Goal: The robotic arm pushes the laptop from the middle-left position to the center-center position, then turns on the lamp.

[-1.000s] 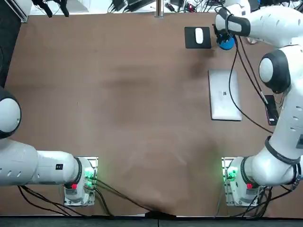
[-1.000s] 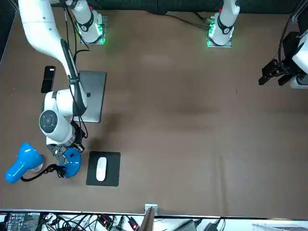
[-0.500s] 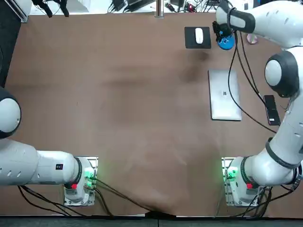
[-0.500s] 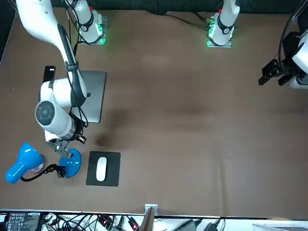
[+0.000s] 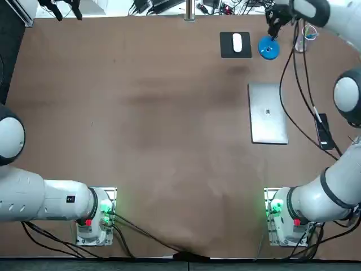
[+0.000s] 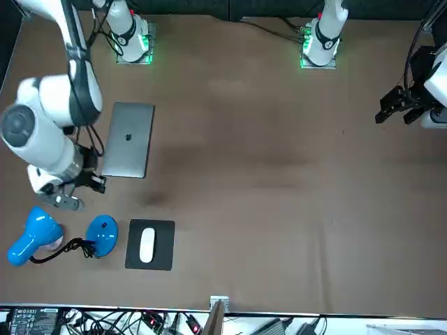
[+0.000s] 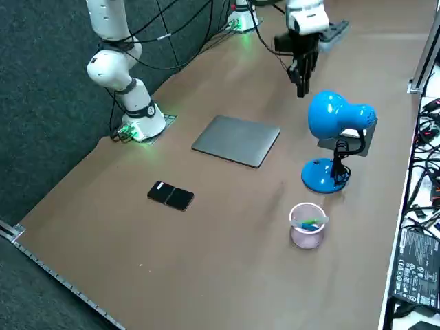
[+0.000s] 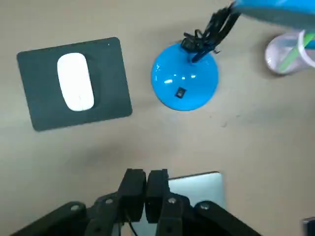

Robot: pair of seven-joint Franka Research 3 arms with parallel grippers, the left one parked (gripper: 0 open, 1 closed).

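The silver laptop [image 5: 268, 113] lies shut on the right half of the table, also seen as laptop [image 6: 128, 139] and laptop [image 7: 236, 140]. Beyond it stands the blue lamp, with its round base [image 5: 268, 49] and its head [image 7: 338, 115]. The base [image 8: 184, 76] carries a small dark button [image 8: 180, 92]. My right gripper [image 8: 145, 188] is shut on nothing, its fingers pressed together. The gripper [image 7: 302, 84] hangs well above the table, near the lamp head, raised clear of the lamp base [image 6: 103, 235].
A white mouse [image 5: 237, 41] rests on a black pad [image 5: 228, 51] just left of the lamp base. A black phone [image 5: 322, 131] lies right of the laptop. A clear cup [image 7: 307, 225] holding a pen stands by the lamp. Cables hang along the far edge.
My right gripper has lifted off the lamp base and risen high above it, drifting slightly towards the table's right. The lamp, laptop and mouse stayed put.
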